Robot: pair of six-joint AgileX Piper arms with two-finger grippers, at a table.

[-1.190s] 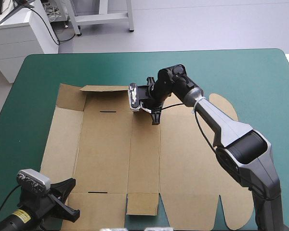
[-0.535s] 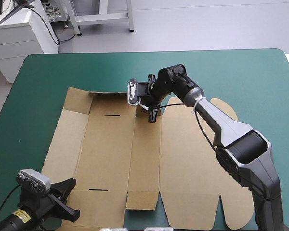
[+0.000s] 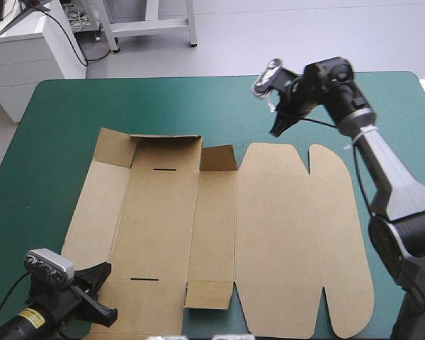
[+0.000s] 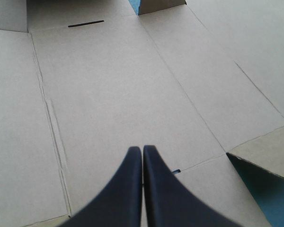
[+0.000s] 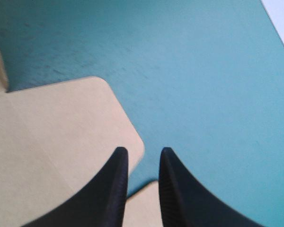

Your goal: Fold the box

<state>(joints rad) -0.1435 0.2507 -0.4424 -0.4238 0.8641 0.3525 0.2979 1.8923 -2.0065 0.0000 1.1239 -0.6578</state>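
brown box (image 3: 219, 234) lies mostly flat on the teal-green desk (image 3: 71, 113), its far flaps (image 3: 166, 150) tilted up. left jaws are closed over its near left corner; right jaws stand slightly parted, empty, above the far rounded tabs (image 3: 269, 159).

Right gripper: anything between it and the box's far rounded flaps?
Nothing: the high view shows only bare teal-green cover between the open right gripper and the box.
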